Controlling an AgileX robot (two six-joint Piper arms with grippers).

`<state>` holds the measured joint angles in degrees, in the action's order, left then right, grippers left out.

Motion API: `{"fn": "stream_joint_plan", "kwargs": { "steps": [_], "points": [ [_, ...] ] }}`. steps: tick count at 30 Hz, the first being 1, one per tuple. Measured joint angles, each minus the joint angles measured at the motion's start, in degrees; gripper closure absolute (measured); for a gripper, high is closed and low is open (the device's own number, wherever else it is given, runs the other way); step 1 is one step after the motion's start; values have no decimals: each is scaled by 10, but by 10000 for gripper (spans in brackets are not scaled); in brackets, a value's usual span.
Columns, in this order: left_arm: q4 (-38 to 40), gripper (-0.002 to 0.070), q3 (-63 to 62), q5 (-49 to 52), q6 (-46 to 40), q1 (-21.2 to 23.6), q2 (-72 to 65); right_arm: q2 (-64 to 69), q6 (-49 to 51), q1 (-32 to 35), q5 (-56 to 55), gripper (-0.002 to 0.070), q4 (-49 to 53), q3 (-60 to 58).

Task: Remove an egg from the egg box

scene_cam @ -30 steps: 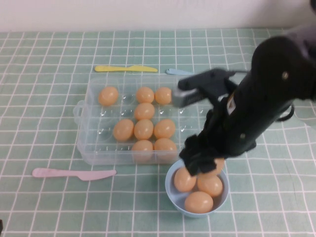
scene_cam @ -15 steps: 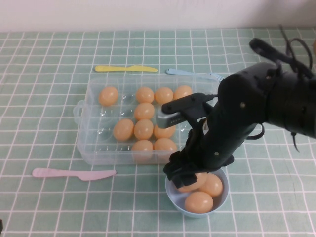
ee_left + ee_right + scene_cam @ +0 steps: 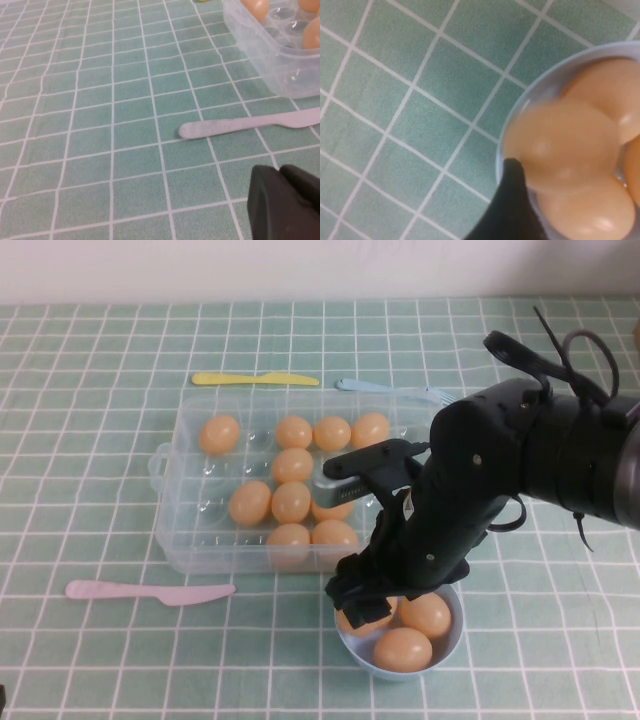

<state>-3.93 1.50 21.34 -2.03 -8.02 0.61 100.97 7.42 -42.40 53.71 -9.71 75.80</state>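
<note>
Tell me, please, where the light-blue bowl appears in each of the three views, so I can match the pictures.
High view: the light-blue bowl sits at the near edge, right of centre, under the right pincer.
Left wrist view: not in it; the left pincer shows over bare cloth.
Right wrist view: bowl rim fills the right side, holding eggs.
Shared landmark: the green checked tablecloth.

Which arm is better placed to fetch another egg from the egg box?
The right: the right gripper hangs over the light-blue bowl, right beside the egg box. The left gripper sits low over the cloth by the pink knife.
</note>
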Motion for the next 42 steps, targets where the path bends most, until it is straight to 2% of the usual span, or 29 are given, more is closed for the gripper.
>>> {"fn": "stream_joint_plan", "kwargs": {
  "steps": [8, 13, 16, 18, 23, 25, 29, 42],
  "points": [
    [0, 678, 0, 0, 0, 0, 0, -12, 0, 0, 0, 122, -6, 0],
    [0, 678, 0, 0, 0, 0, 0, -42, 0, 0, 9, 139, 1, 0],
    [0, 678, 0, 0, 0, 0, 0, -76, 0, 0, 21, 212, 20, -1],
    [0, 678, 0, 0, 0, 0, 0, -104, 0, 0, 24, 307, 29, -8],
    [0, 678, 0, 0, 0, 0, 0, -194, 1, 0, 23, 600, 38, -69],
    [0, 678, 0, 0, 0, 0, 0, -237, 1, 0, 22, 649, 47, -106],
    [0, 678, 0, 0, 0, 0, 0, -314, 1, 0, 26, 684, 61, -174],
    [0, 678, 0, 0, 0, 0, 0, -526, -20, 0, 113, 691, 79, -318]
  ]
}}
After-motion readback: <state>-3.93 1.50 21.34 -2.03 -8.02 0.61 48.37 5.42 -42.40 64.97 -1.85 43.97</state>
